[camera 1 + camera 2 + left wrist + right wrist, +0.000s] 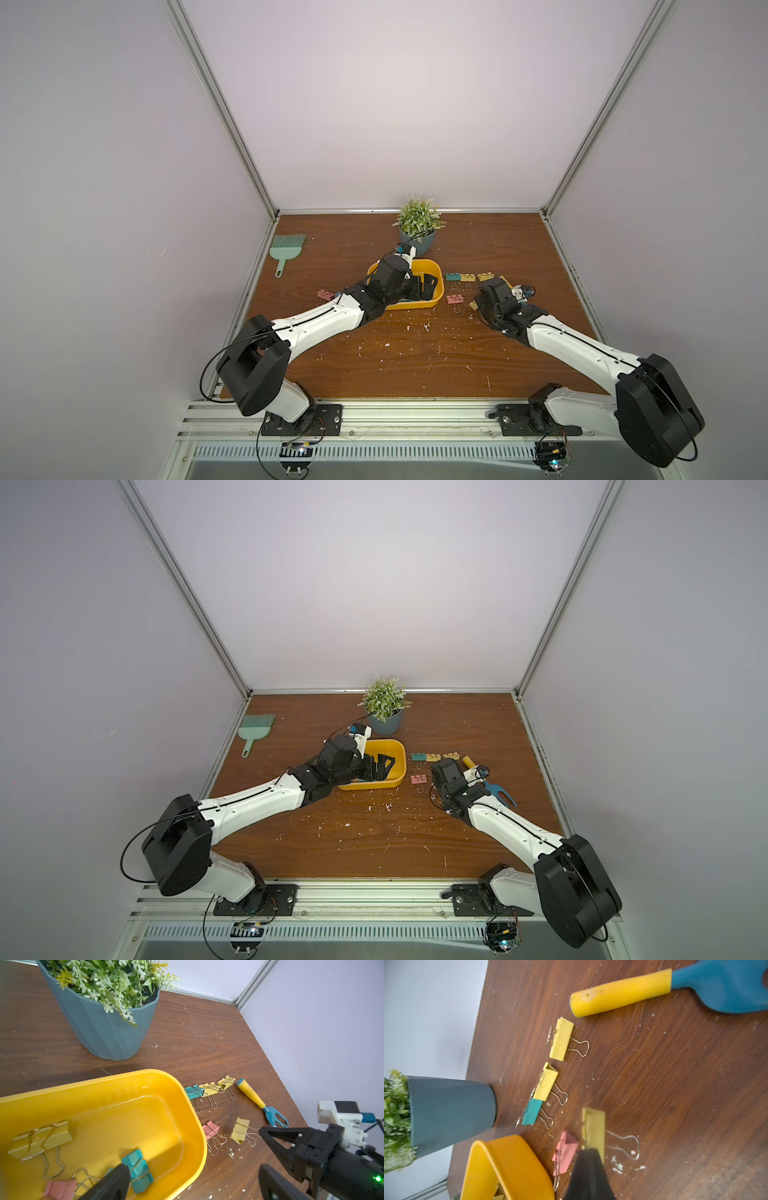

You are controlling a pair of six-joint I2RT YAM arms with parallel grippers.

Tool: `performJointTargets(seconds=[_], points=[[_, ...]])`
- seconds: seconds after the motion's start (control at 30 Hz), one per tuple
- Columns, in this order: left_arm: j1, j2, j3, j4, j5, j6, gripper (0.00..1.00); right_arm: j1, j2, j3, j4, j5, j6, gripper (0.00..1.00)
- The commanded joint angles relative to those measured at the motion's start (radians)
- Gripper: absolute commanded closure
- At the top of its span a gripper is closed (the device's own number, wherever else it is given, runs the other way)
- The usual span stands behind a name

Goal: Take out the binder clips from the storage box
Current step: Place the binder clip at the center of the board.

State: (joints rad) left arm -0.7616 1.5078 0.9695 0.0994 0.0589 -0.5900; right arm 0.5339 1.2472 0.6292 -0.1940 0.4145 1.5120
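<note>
Top view: the left gripper (428,287) is spread wide inside the storage box (411,306), masking its contents. Left wrist: binder clips (138,1169) lie in the box, with others beside it on the table (207,1043). The right gripper (261,1131) is clenched, seemingly pinching the yellow clip (240,1130) by its wire. Right wrist: the fingers (588,1172) half-cover that clip.

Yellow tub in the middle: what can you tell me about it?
The yellow tub is shallow, glossy plastic with rounded corners, sitting upright on the wooden table close to the plant pot. Yellow, teal and pink clips lie inside. The left gripper reaches in, jaws open, one finger by the teal clip.
</note>
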Motion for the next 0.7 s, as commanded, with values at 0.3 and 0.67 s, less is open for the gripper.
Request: performJointTargets(seconds=[0.3, 0.67], points=[[-0.008, -0.001, 0.019, -0.032, -0.023, 0.020, 0.01, -0.012, 0.060, -0.022, 0.063, -0.040, -0.051, 0.96], [-0.008, 0.015, 0.025, -0.033, -0.020, 0.022, 0.01, -0.013, -0.012, -0.026, 0.001, -0.180, -0.292, 0.75]])
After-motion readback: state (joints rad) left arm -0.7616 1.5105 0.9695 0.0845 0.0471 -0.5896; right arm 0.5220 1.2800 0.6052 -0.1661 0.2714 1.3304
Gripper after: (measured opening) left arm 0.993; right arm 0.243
